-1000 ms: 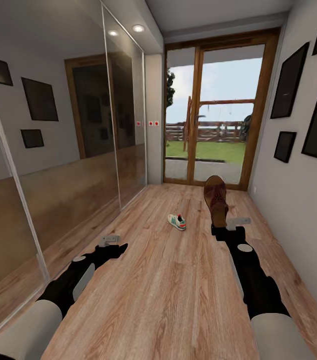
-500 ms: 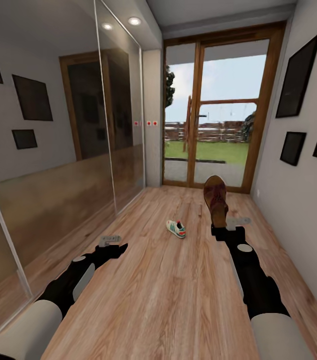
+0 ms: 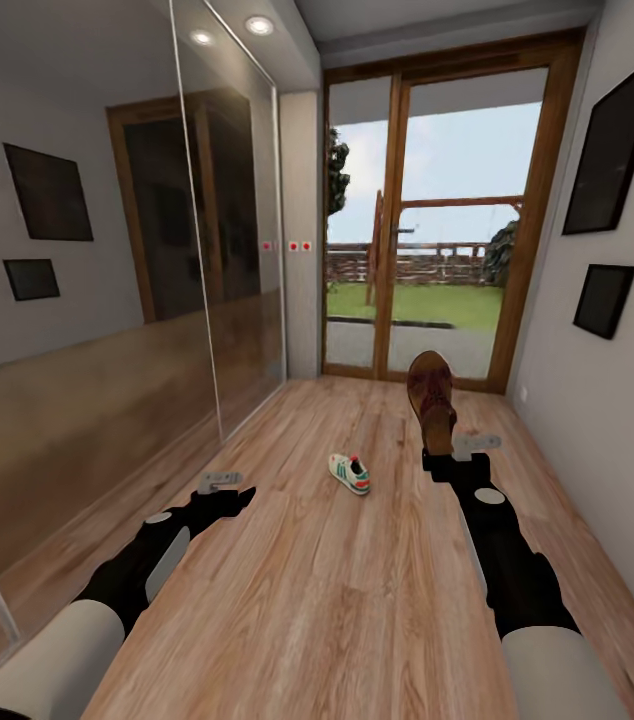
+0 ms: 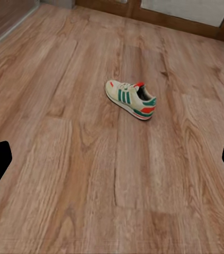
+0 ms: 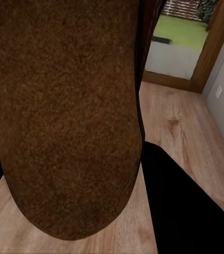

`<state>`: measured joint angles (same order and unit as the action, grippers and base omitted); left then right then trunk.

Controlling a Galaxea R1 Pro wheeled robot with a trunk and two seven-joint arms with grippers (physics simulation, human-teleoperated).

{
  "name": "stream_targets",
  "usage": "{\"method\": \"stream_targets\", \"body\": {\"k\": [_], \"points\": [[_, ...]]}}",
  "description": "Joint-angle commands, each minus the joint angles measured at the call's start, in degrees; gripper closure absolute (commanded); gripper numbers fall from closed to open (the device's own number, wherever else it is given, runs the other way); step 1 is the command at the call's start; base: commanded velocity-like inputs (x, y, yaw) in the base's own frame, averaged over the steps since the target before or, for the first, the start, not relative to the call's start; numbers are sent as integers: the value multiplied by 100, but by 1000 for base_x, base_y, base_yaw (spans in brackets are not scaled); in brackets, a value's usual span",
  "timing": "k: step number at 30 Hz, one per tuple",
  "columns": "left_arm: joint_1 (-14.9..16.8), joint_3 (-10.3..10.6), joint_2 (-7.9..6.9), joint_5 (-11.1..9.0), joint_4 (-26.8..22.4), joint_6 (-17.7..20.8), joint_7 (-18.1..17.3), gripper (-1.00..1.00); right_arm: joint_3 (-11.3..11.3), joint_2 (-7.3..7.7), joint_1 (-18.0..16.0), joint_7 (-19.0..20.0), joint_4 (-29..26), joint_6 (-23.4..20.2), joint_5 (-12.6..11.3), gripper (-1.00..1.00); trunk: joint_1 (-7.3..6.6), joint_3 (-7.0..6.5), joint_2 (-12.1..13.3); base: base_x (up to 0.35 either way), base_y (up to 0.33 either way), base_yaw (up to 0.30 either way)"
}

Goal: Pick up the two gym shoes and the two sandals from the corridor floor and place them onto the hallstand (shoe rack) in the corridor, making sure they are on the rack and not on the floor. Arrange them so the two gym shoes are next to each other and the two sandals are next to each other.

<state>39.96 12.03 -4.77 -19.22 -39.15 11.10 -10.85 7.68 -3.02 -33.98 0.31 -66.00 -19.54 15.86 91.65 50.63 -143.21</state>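
Between right jaws (image 3: 439, 452): sandal (image 3: 431, 398)

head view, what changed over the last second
The whole picture has shifted, so the camera moved; walls, mirror and door slid with it. The gym shoe lies alone on the corridor floor, as before. The right gripper still holds a sandal upright; the left gripper stays empty.
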Motion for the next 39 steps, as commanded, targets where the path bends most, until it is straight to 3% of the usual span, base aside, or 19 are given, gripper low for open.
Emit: {"method": "stream_targets", "body": {"k": [1, 39], "points": [[3, 19, -6, -55, -7, 33, 4, -100, 6, -5, -3, -5, -9, -32, 23, 100, 2, 7, -3, 348, -80, 0], [3, 19, -4, -55, -5, 33, 4, -100, -3, 0, -3, -12, -10, -32, 31, 100, 2, 7, -3, 349, -87, 0]]}}
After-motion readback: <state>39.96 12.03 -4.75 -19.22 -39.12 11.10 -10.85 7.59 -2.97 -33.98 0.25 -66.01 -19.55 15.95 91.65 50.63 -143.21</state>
